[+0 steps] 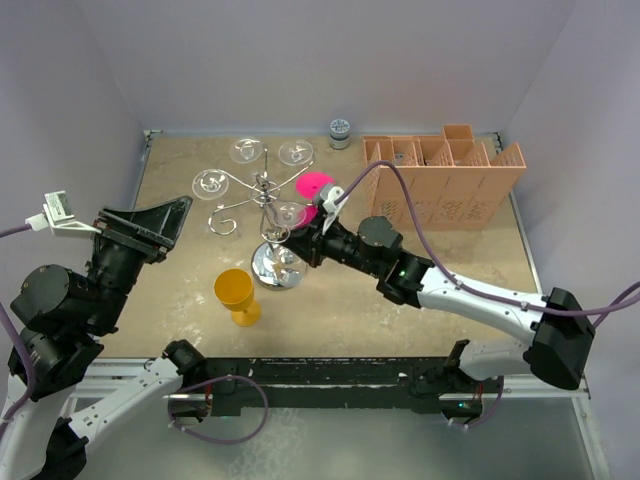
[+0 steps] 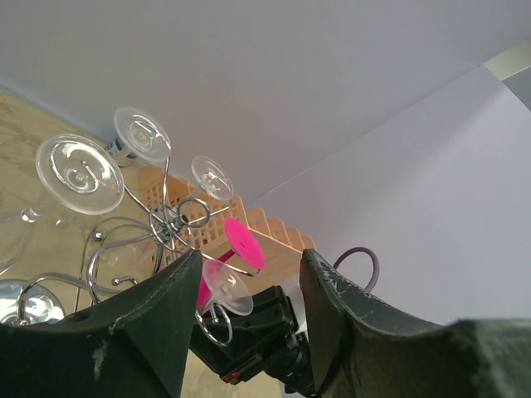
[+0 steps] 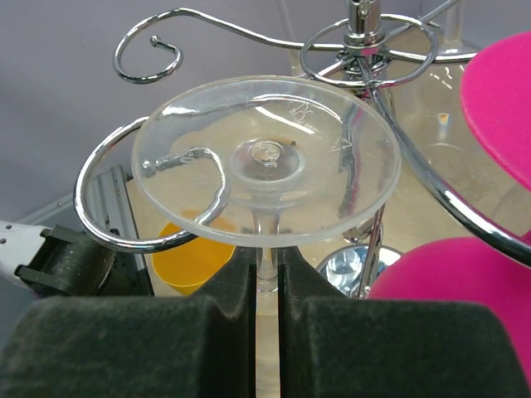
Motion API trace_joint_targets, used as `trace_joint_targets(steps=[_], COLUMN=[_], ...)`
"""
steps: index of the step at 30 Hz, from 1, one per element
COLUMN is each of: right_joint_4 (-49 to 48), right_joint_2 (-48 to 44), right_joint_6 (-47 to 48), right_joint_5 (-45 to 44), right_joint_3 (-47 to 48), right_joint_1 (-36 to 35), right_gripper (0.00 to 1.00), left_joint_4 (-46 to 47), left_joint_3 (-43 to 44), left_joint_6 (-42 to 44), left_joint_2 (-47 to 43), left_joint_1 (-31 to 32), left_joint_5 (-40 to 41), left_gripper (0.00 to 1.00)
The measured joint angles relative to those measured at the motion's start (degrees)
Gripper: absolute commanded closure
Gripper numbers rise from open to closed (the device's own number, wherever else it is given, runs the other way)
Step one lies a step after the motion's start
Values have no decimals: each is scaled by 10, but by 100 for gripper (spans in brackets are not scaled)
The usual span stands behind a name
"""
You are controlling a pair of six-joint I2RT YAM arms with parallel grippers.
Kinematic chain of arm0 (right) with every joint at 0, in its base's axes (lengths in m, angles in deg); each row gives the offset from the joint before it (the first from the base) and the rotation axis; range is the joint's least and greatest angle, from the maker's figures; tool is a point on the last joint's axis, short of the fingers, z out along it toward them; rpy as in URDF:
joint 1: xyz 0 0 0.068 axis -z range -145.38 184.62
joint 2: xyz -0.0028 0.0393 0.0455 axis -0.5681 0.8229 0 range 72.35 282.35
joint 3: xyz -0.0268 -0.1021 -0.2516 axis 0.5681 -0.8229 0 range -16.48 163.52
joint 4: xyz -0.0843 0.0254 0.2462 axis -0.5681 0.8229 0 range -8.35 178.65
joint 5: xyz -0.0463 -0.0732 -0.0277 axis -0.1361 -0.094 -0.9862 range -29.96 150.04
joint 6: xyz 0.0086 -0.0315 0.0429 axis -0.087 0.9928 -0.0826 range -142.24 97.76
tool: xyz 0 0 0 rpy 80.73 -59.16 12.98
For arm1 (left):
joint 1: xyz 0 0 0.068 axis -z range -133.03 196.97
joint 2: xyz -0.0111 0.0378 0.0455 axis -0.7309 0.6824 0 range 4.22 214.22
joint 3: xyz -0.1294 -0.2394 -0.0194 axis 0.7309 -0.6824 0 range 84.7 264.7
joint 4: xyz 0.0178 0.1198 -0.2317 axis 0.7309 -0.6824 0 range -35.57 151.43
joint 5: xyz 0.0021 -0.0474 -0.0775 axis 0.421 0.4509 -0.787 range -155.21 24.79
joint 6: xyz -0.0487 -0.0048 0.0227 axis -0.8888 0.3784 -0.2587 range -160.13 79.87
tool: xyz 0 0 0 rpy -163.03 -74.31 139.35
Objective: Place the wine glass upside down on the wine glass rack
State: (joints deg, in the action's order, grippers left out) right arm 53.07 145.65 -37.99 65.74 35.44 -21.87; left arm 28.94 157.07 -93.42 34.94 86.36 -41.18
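Observation:
The silver wire wine glass rack (image 1: 265,192) stands mid-table on a round mirrored base (image 1: 278,266). Three clear glasses and a pink glass (image 1: 318,186) hang on it upside down. My right gripper (image 1: 306,236) is shut on the stem of a clear wine glass (image 1: 290,212). In the right wrist view my gripper (image 3: 265,259) holds it upside down, with its foot (image 3: 265,157) lying over a curled rack arm (image 3: 108,215). My left gripper (image 1: 172,222) is open and empty, left of the rack. The left wrist view (image 2: 251,269) shows the rack (image 2: 170,220) from the side.
A yellow glass (image 1: 237,295) stands upright on the table in front of the rack base; it also shows in the right wrist view (image 3: 187,265). An orange-pink slotted box (image 1: 450,180) sits at the back right. A small jar (image 1: 340,132) stands by the back wall.

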Motion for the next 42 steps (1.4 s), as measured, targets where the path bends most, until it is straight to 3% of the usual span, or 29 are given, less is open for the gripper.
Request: trace_joint_targets(steps=[27, 42], right_joint_4=[-26, -26], right_joint_2=[43, 43], right_joint_6=[-7, 0], right_joint_5=[20, 76], right_joint_3=[17, 23], right_joint_1=[-23, -29], right_gripper=[100, 100], left_joint_4=[-16, -27], left_joint_3=[0, 0], left_joint_6=[0, 0], left_joint_2=[0, -5], left_joint_1=[0, 0], left_joint_5=[9, 16], left_gripper=[51, 51])
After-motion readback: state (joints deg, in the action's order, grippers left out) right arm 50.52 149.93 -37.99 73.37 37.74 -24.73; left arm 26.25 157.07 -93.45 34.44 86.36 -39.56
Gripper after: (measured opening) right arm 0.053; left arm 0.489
